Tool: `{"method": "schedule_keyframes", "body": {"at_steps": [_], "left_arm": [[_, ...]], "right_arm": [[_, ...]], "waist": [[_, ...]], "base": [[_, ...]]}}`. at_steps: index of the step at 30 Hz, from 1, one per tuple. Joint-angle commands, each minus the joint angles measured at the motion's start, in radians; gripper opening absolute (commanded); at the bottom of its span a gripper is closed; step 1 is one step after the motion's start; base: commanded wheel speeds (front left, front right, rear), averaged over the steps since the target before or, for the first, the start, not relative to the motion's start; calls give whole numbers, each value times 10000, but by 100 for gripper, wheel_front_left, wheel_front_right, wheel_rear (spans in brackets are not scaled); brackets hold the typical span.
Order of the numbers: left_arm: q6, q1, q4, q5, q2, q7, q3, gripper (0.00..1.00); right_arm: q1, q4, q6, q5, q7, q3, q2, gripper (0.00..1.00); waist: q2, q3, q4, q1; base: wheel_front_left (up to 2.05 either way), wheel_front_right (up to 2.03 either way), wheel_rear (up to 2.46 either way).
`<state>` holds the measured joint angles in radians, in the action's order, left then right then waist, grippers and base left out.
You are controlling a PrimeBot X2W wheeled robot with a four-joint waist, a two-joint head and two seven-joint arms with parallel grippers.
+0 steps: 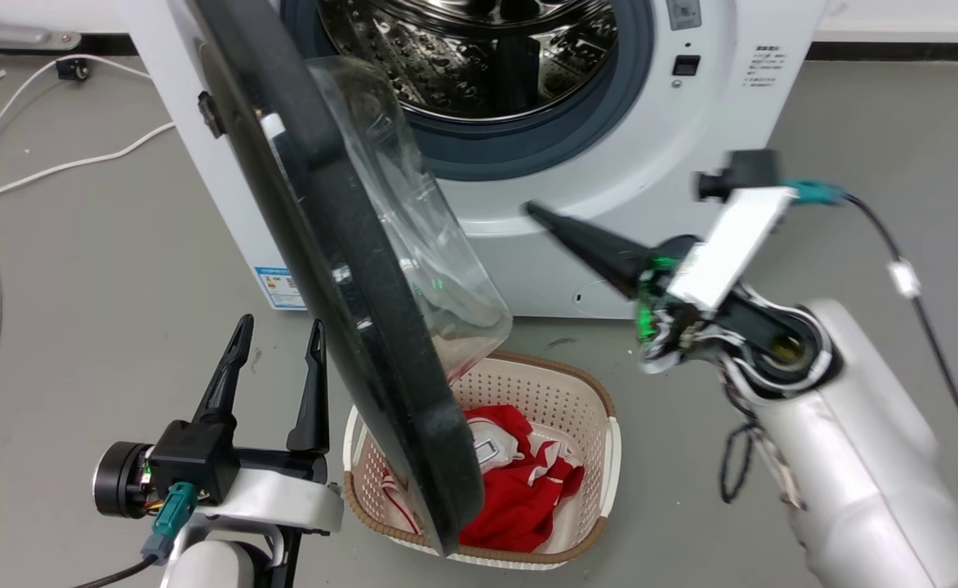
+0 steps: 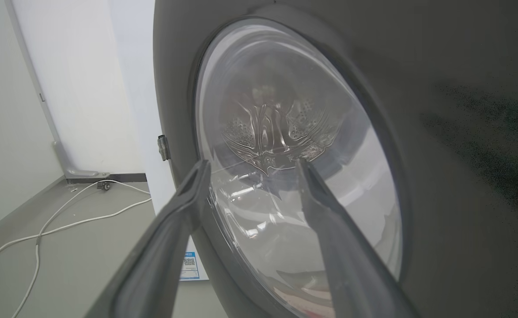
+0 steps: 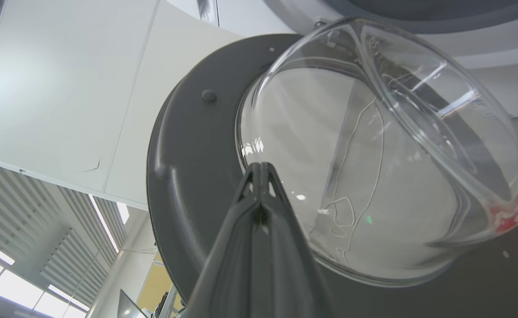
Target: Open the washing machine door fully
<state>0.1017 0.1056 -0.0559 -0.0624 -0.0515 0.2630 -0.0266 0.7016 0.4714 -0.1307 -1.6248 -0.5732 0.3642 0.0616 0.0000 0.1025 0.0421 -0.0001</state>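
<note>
While a beige perforated plastic laundry basket (image 1: 589, 384) holding red-and-white cloth (image 1: 528, 482) sits on the grey floor before the white front-loading washing machine (image 1: 691, 122), the large round glossy black washing machine door (image 1: 340, 269) hangs swung out over it. The door is hinged at the machine's left and edge-on to the head camera, with its clear bowl facing right. Behind it the steel drum (image 1: 479, 57) and its grey rubber ring (image 1: 528, 147) lie exposed. A thin white cable (image 1: 5, 163) trails across the floor to the left.

The left gripper (image 1: 280, 322) stands released and empty with its fingers spread wide, just beside the door's outer face (image 2: 440, 176). The right gripper (image 1: 534, 211) is clenched on nothing, fingers pressed together. Its tip (image 3: 261, 165) points at the door's inner side (image 3: 188, 176) near the bowl, and the head view shows a gap between them.
</note>
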Motion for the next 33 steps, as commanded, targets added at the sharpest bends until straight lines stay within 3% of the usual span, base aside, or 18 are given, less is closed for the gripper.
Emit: {"method": "schedule_keyframes", "body": {"at_steps": [1, 7, 9, 10, 11, 18, 23, 25, 27, 31, 33], "left_arm": [[-3, -102, 24, 26, 8, 23, 54, 100], [20, -224, -4, 51, -1, 23, 265, 100], [27, -285, 2, 66, 4, 23, 311, 100], [30, -322, 1, 72, 0, 22, 344, 100], [27, -360, -1, 78, 3, 23, 371, 100], [72, -380, -54, 96, 2, 23, 418, 100], [89, -371, -77, 82, 4, 23, 457, 100], [99, -390, -62, 88, 3, 23, 479, 100], [102, -395, -59, 108, 6, 23, 469, 100], [105, -357, -29, 100, 1, 23, 489, 100], [98, -337, -11, 96, 10, 23, 504, 100]], "right_arm": [[-523, -272, 0, 182, 704, -362, 219, 0], [-2685, -1641, 0, 459, 3132, -1886, 758, 0], [-3376, -2022, 0, 697, 3877, -2224, 811, 39], [-3691, -2200, 0, 918, 4298, -2378, 853, 87], [-3989, -2395, 0, 1004, 4595, -2475, 832, 100], [-5519, -3224, 0, 2249, 6460, -2951, 743, 100], [-6231, -3503, 0, 4504, 7837, -3230, 844, 100], [-6378, -3570, 0, 6077, 8149, -3580, 843, 100], [-6480, -3686, 1, 8425, 8307, -4115, 894, 100], [-6614, -4584, 0, 12619, 8358, -5050, 293, 100], [-6739, -5089, 4, 13934, 8298, -5235, 69, 100]], "waist": [[0, -55, -118, 1], [0, -166, -367, 1], [0, -209, -404, 1], [0, -227, -424, 1], [0, -259, -447, 1], [0, -343, -472, 1], [0, -374, -466, 1], [0, -377, -471, 1], [0, -386, -466, 1], [0, -379, -440, 1], [0, -377, -439, 1]], "base": [[0, 0, 0], [0, 0, 0], [0, 0, 0], [0, 0, 0], [0, 0, 0], [0, 0, 0], [0, 0, 0], [0, 0, 0], [0, 0, 0], [0, 0, 0], [0, 0, 0]]}}
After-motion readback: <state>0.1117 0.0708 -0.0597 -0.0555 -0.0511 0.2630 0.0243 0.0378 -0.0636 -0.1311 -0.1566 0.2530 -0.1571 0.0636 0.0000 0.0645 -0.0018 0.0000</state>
